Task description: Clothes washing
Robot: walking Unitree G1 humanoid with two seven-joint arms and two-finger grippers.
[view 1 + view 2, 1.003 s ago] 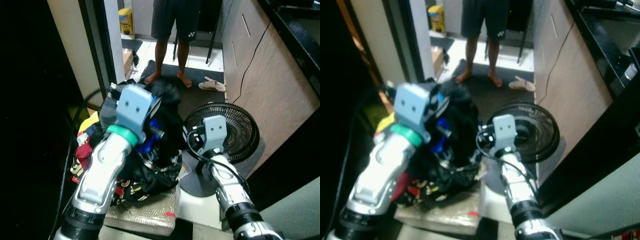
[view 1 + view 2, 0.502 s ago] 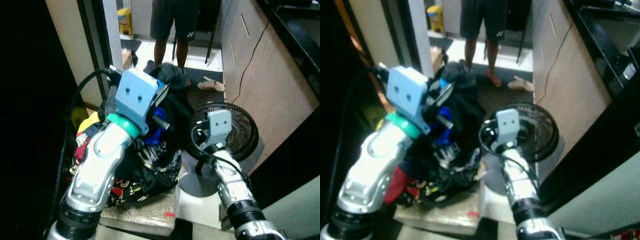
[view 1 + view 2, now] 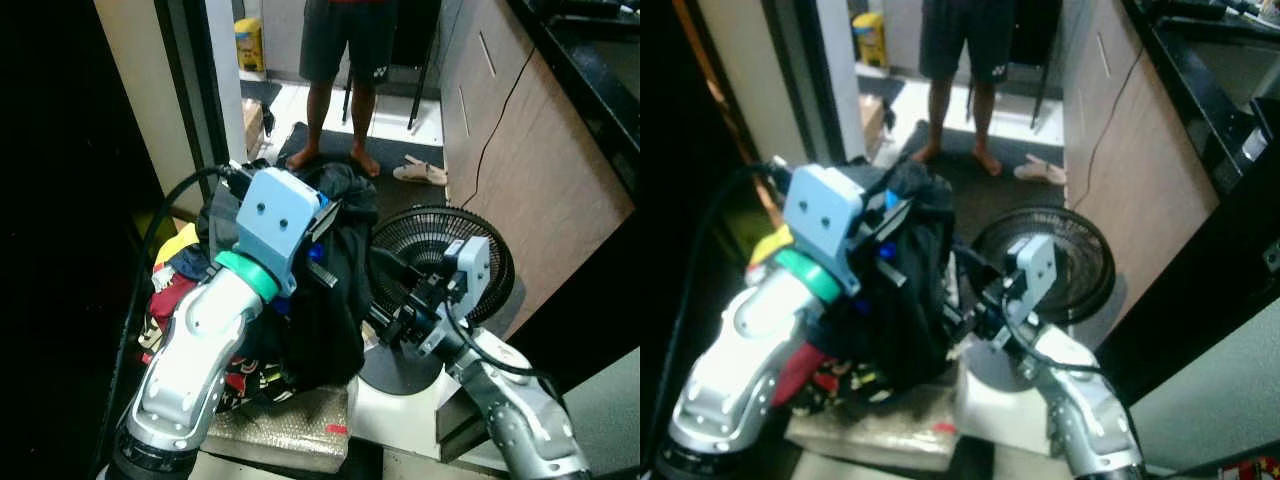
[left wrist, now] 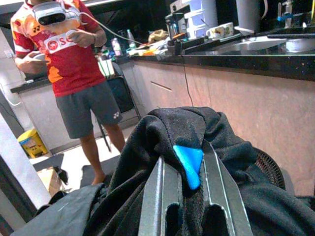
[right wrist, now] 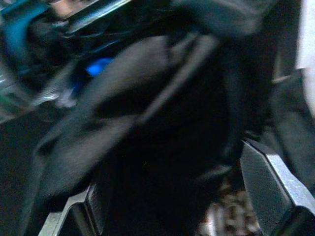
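A: Laundry check. The left pincer (image 4: 189,169) is pinching a black garment (image 3: 335,290), fingers pressed onto a bunched fold with a blue tag (image 4: 189,163) poking up between them. It's held up above the pile (image 3: 190,300), and the rest of the cloth hangs down in front of that heap.

B: Where's the pile sitting?

A: On a low grey block (image 3: 290,420) by the dark doorway on the robot's left. Mixed stuff in there, red, yellow and patterned pieces under the black one.

B: And the right pincer?

A: Right pincer (image 3: 385,315) is reaching in toward the hanging part of the garment, just beside its lower edge. In its wrist view the fingers (image 5: 268,182) stand spread wide with dark cloth between them, pretty blurry though. I can't tell if they're touching the fabric.

B: Anything else around?

A: A black fan (image 3: 440,255) stands on the floor right behind the right arm, on its round base. A person (image 4: 74,73) in a red shirt and dark shorts stands barefoot on a dark mat (image 3: 330,150) further back, wearing a headset and holding controllers. A pair of sandals (image 3: 420,172) lies on that mat, near the wooden cabinets (image 3: 520,150). A yellow bin (image 3: 250,40) sits way back.
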